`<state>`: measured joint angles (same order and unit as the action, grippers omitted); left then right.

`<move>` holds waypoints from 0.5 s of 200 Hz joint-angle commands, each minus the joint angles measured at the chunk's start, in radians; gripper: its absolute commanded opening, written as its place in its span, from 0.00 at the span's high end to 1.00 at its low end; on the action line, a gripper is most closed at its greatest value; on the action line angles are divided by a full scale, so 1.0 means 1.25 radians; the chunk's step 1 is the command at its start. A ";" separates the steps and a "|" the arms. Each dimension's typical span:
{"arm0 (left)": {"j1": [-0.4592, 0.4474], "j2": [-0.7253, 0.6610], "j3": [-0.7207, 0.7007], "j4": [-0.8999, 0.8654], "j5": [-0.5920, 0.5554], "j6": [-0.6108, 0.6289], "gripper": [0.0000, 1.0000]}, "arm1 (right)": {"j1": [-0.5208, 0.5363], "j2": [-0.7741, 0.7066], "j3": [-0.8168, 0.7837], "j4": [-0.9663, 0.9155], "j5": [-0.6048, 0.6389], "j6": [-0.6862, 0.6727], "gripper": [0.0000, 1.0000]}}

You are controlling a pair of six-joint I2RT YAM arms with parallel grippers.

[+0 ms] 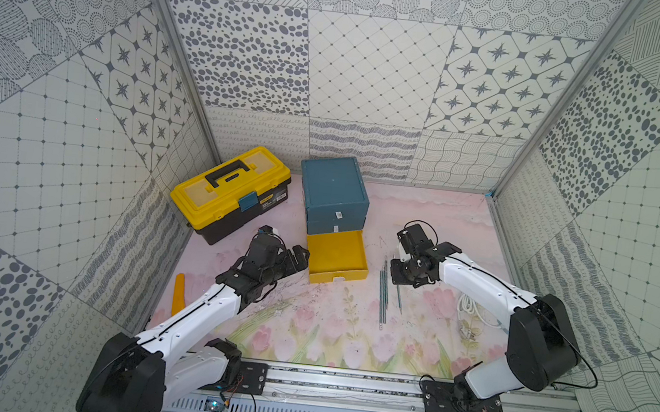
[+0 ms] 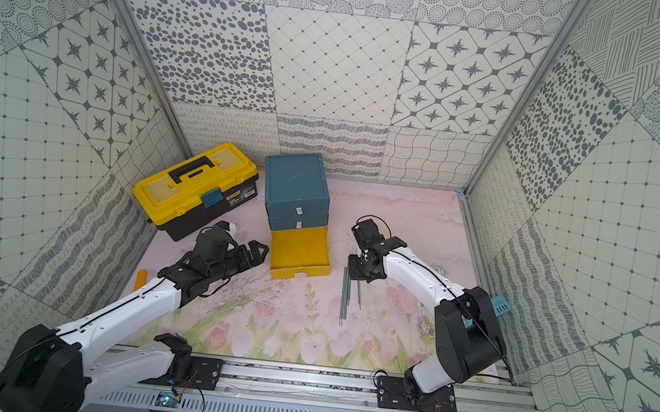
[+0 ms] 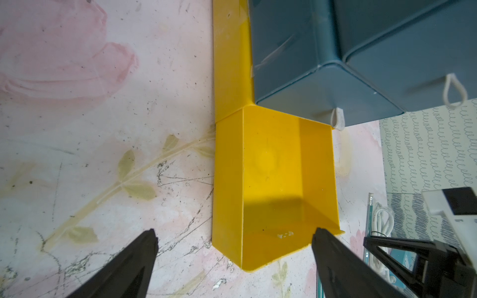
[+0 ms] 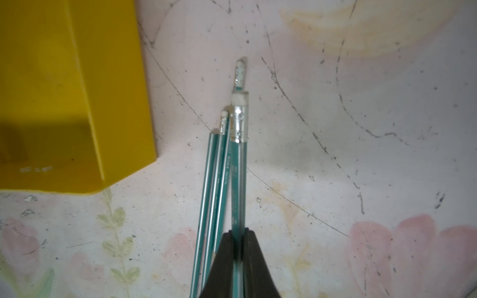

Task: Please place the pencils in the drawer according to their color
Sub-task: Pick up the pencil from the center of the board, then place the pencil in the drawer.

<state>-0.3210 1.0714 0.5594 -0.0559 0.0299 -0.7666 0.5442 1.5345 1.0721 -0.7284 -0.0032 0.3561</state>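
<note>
Right end effector is clamped on one teal-and-silver pencil, gripping mid-barrel with the eraser end forward. That end looks raised a little above the other pencils, which lie side by side on the tabletop just right of the drawer unit. Only teal ones show; no other colours are in view. The yellow bottom drawer is pulled out and looks empty; the two blue drawers above it are shut. Left end effector has its jaws wide apart, holds nothing, and hovers at the yellow drawer's near corner. The step in hand is probably lift and carry to the open drawer. To do it well, go straight up first so the held pencil stays clear of its neighbours. Keep the barrel level and turn it to run along the drawer's depth or diagonal, since the pencil looks long for the tray. Go low inside the walls before letting go, and stay clear of the left arm at the drawer. The left arm could steady the tray. Writing: fine print runs along the pencil barrels, too blurred to read. The sticker on the toolbox front is too small to read. The pale marks on the yellow drawer's front lip are illegible, and the white pull tabs look blank.
</note>
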 commanded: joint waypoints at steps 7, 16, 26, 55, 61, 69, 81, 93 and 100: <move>0.003 -0.004 0.004 0.021 -0.009 0.004 0.01 | 0.036 -0.038 0.063 0.042 -0.018 -0.095 1.00; 0.003 -0.004 0.004 0.022 -0.009 0.004 0.01 | 0.047 -0.036 0.081 0.051 -0.021 -0.121 1.00; 0.003 -0.004 0.003 0.023 -0.007 0.003 0.01 | 0.062 -0.029 0.103 0.058 -0.020 -0.147 1.00; 0.003 -0.013 0.000 0.019 -0.010 0.002 0.01 | 0.115 0.001 0.166 0.071 -0.015 -0.247 1.00; 0.003 -0.015 0.000 0.016 -0.014 0.003 0.01 | 0.127 0.009 0.181 0.072 -0.011 -0.267 1.00; 0.003 -0.018 -0.001 0.014 -0.016 0.004 0.01 | 0.144 0.022 0.197 0.076 -0.004 -0.295 1.00; 0.003 -0.023 -0.002 0.012 -0.019 0.003 0.01 | 0.166 0.045 0.223 0.077 0.003 -0.332 1.00; 0.003 -0.026 -0.002 0.009 -0.021 0.003 0.01 | 0.185 0.069 0.252 0.078 0.013 -0.364 1.00; 0.003 -0.027 -0.003 0.010 -0.022 0.002 0.01 | 0.194 0.084 0.269 0.077 0.013 -0.382 1.00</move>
<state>-0.3210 1.0515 0.5594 -0.0566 0.0219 -0.7666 0.7486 1.5776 1.3453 -0.6662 -0.0082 0.0139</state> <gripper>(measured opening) 0.991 0.120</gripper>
